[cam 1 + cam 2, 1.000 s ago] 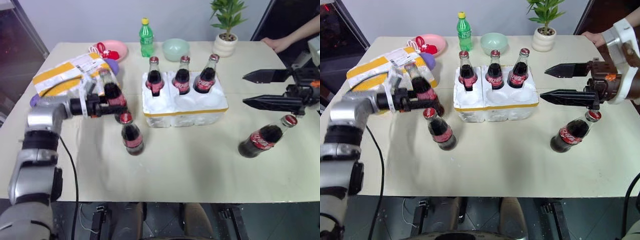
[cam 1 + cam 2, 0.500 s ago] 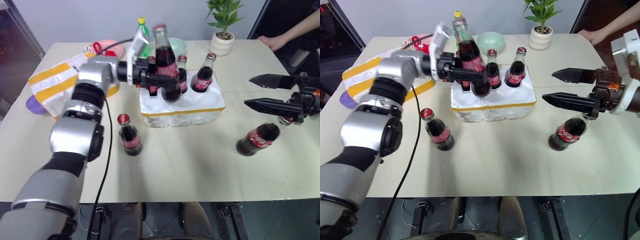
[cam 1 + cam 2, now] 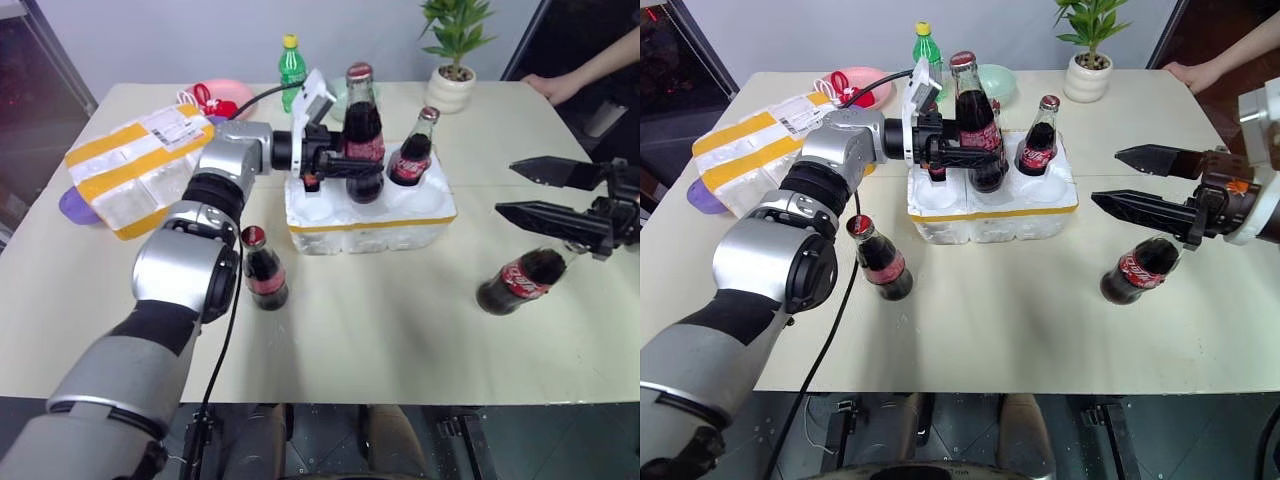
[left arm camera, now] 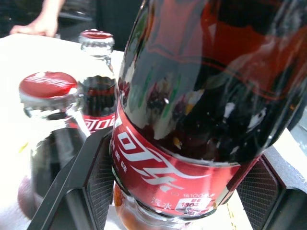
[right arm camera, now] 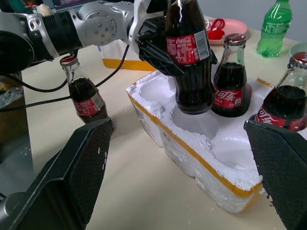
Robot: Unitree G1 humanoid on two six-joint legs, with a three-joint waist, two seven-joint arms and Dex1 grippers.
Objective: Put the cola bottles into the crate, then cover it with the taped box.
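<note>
One crate [image 3: 370,222] sat mid-table, three cola bottles [image 3: 412,150] in its back row. The left gripper [image 3: 335,165] pinched a fourth bottle [image 3: 978,135] above the front middle pocket: it wanted lowering upright. The right gripper [image 3: 1140,182] hung spread.

green bottle [image 3: 292,74], pink bowl [image 3: 228,99], potted plant [image 3: 453,55], person's hand [image 3: 549,87]
</note>
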